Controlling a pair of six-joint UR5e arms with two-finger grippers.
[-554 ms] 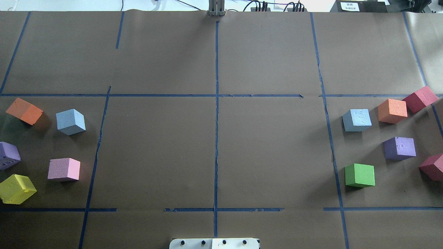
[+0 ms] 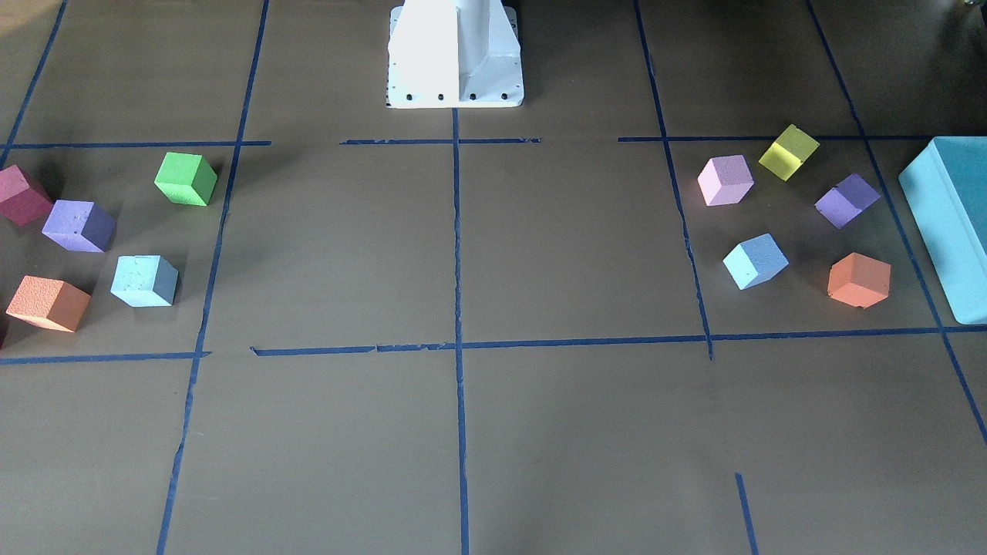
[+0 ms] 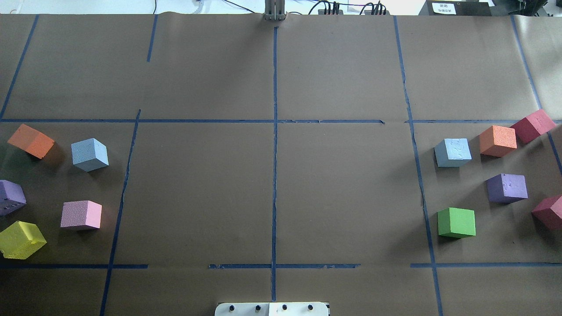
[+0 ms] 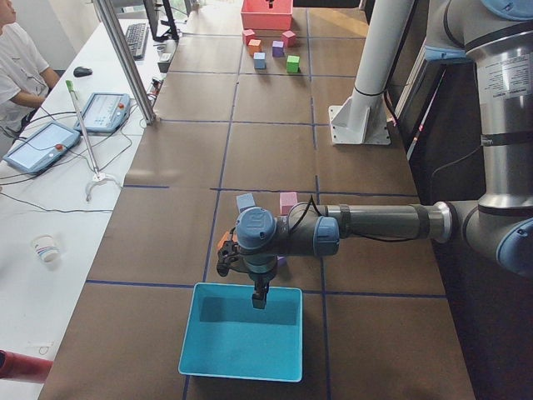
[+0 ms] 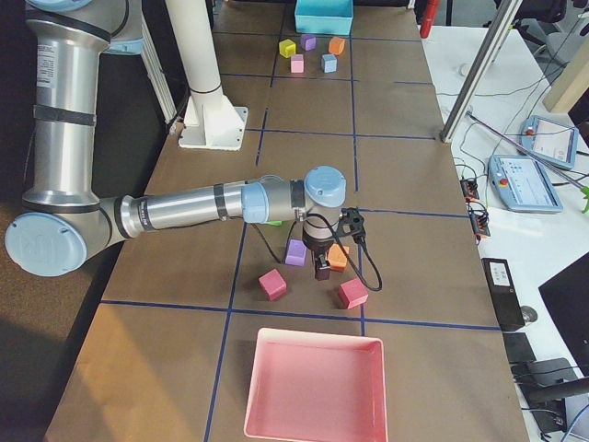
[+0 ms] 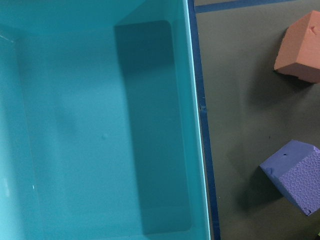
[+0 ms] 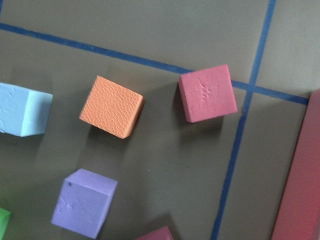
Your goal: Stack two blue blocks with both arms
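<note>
1. The desk (image 3: 197,188) is covered in brown paper and ruled into squares with blue tape; both blue blocks rest on it, unstacked and well apart, one near each end.
2. The left arm (image 4: 383,222) reaches level over the desk's left end; the right arm (image 5: 184,210) reaches level over the right end.
3. The white pedestal (image 2: 455,54) stands at the middle of the robot's edge of the desk.
4. The teal tray (image 4: 233,346) lies at the far left end; the pink tray (image 5: 313,387) lies at the far right end.
5. The left claw (image 4: 260,296) points down above the teal tray, near its rim on the cubes' side; only an end camera shows it, so I cannot tell whether it is spread or pressed together.
6. The right claw (image 5: 322,267) hangs over the right-hand cluster, between the right purple cube (image 5: 295,251) and the right orange cube (image 5: 338,258); again I cannot tell whether it is spread or pressed together.
7. The left blue block (image 3: 90,154) sits turned askew to the tape grid, between the left orange cube (image 3: 30,140) and a tape line; the pink cube (image 3: 81,215) lies nearer the robot; it touches neither.
8. The right blue block (image 3: 453,152) sits just beside the right orange cube without touching it; the green cube (image 3: 456,222) lies nearer the robot.
</note>
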